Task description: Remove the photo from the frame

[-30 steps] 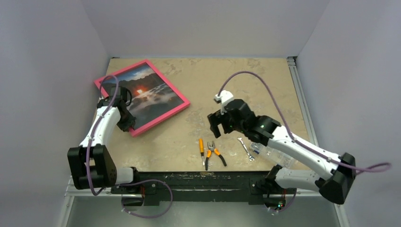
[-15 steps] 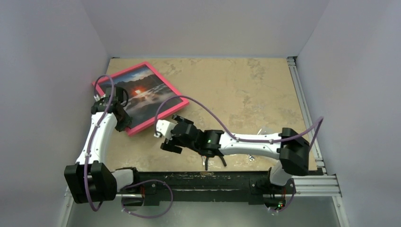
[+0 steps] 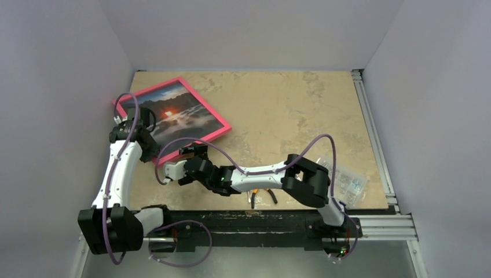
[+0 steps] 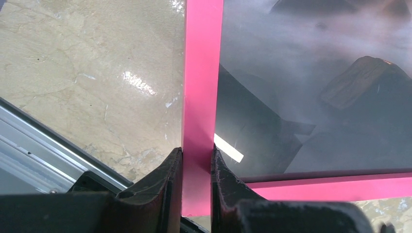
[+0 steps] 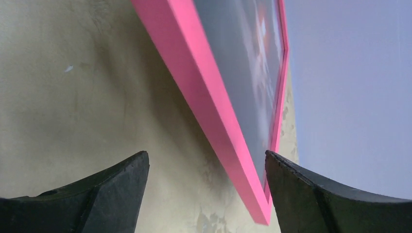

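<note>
pink frame [image 3: 208,103], sunset photo [image 3: 173,113] inside it, sits at the table's [image 3: 278,104] far left. left gripper [image 4: 197,155] pinches its border (near a corner); right gripper [image 5: 206,158] gapes wide, empty, beside the frame's near edge.

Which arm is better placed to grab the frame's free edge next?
Right. The right gripper hangs open with nothing in it, facing the near pink edge of the frame. The left gripper is shut on the frame's border, holding it.
</note>
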`<state>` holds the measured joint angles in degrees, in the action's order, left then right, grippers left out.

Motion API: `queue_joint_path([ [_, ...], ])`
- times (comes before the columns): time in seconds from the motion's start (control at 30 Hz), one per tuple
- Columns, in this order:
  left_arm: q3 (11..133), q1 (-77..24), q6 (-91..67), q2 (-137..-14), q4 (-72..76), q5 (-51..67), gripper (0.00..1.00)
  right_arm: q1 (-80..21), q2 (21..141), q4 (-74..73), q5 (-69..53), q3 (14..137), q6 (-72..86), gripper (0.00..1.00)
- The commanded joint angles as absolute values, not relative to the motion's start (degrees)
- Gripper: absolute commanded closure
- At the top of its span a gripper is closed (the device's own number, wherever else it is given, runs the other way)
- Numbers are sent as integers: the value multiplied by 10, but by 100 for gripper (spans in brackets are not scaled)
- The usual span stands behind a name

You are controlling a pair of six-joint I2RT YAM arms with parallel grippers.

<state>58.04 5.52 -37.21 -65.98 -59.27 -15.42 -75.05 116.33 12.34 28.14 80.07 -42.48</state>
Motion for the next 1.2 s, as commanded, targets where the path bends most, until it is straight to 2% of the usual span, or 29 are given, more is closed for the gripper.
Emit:
queue_joint_path([
  [0.0,627,52,-355,-640,-589,-164,100,-751,1207,207,293,848,-527,17],
  [0.23,627,51,-359,-634,-598,-146,100,-751,1278,341,335,872,-620,22],
  [0.37,626,51,-358,-627,-601,-149,100,-751,1296,389,356,874,-653,34],
  [0.43,627,52,-359,-624,-601,-149,100,-750,1297,404,355,866,-659,41],
  [0.53,632,51,-362,-622,-604,-145,100,-751,1294,408,359,862,-659,60],
  [0.73,632,52,-364,-593,-596,-138,100,-751,1274,416,376,844,-651,85],
  [0.77,633,51,-363,-587,-594,-135,97,-751,1268,410,376,841,-643,89],
  [0.83,640,52,-362,-573,-592,-128,74,-751,1256,408,380,831,-629,97],
  [0.87,643,52,-363,-566,-590,-121,66,-751,1249,411,383,824,-624,99],
  [0.97,660,51,-360,-549,-587,-101,46,-751,1218,417,392,798,-596,100],
  [1.03,676,50,-363,-539,-591,-86,36,-752,1187,410,398,781,-568,100],
  [1.17,736,48,-369,-518,-597,-63,24,-752,1131,395,410,751,-496,100],
])
